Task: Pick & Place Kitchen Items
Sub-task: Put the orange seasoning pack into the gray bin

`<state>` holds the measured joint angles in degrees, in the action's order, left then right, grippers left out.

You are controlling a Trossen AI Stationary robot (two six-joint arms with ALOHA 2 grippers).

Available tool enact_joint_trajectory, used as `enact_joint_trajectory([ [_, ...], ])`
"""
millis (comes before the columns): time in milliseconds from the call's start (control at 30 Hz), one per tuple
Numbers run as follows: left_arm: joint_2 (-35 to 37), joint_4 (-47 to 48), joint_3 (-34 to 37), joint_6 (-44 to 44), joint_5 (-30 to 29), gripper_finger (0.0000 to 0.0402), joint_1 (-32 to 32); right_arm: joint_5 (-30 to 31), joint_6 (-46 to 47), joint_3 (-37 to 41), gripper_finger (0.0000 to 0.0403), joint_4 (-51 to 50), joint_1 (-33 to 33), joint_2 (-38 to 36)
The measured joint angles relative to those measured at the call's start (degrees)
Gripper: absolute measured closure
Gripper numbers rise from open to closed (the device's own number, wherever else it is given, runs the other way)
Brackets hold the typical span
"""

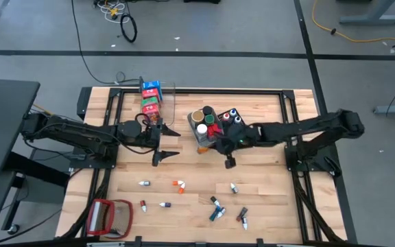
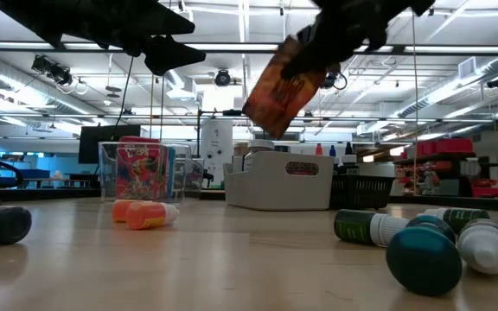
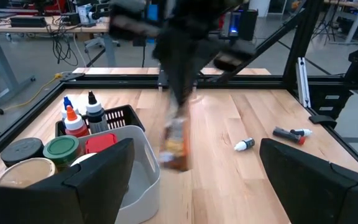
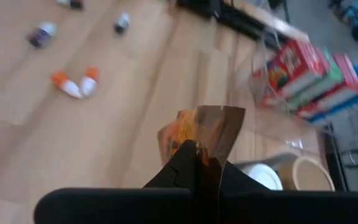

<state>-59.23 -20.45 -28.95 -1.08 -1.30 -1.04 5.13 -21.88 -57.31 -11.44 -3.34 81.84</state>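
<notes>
My right gripper (image 1: 215,143) (image 4: 197,152) is shut on an orange-red little packet (image 2: 284,86) (image 3: 176,146), high above the table's middle, just on the near side of the grey bin (image 1: 199,132). My left gripper (image 1: 173,143) hovers open to the packet's left, facing it and touching nothing. Cartons stand in a row in the clear bin (image 1: 166,103). Jars fill the grey bin, and capped bottles (image 1: 230,116) stand in the black basket. Several tiny bottles (image 1: 178,184) lie on their sides on the near half of the table. My right gripper pinches the packet between its two fingers at its upper end (image 2: 308,47) (image 4: 205,144). The fingers slant down at it from above and from the table's right. The packet is lifted clear of the table and hangs tilted below the fingers.
A red-framed flat object (image 1: 108,216) lies at the near left corner. Loose bottles (image 1: 214,206) (image 1: 242,216) are scattered over the near middle and right. The bins crowd the far middle. Bare wood (image 1: 266,171) shows near the right side.
</notes>
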Motion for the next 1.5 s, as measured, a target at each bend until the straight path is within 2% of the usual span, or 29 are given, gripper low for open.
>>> enact_joint_trajectory([
  [233,0.0,0.0,0.0,0.0,0.0,0.0046,0.0,0.1,1.1,-0.2,0.0398,-2.8,5.4,2.1],
  [400,0.0,0.0,0.0,0.0,0.0,0.0046,0.0,-6.2,4.5,-0.2,0.0398,-4.4,7.6,2.1],
  [600,0.0,0.0,0.0,0.0,0.0,0.0046,0.0,-9.8,6.6,-0.3,0.0397,-8.5,8.5,2.2],
  [667,0.0,0.0,0.0,0.0,0.0,0.0046,0.0,-9.1,6.6,-0.3,0.0397,-9.3,8.5,2.2],
  [867,0.0,0.0,0.0,0.0,0.0,0.0046,0.0,-1.1,6.4,-0.3,0.0397,-13.6,9.6,2.2],
  [1133,0.0,0.0,0.0,0.0,0.0,0.0046,0.0,-8.4,7.8,-0.3,0.0397,-10.7,11.6,5.9],
  [1333,0.0,0.0,0.0,0.0,0.0,0.0046,0.0,-8.6,2.3,-0.2,0.0396,-8.9,11.6,10.5],
  [1500,0.0,0.0,0.0,0.0,0.0,0.0046,0.0,-7.0,-0.8,-0.2,0.039,-6.3,11.6,11.3],
])
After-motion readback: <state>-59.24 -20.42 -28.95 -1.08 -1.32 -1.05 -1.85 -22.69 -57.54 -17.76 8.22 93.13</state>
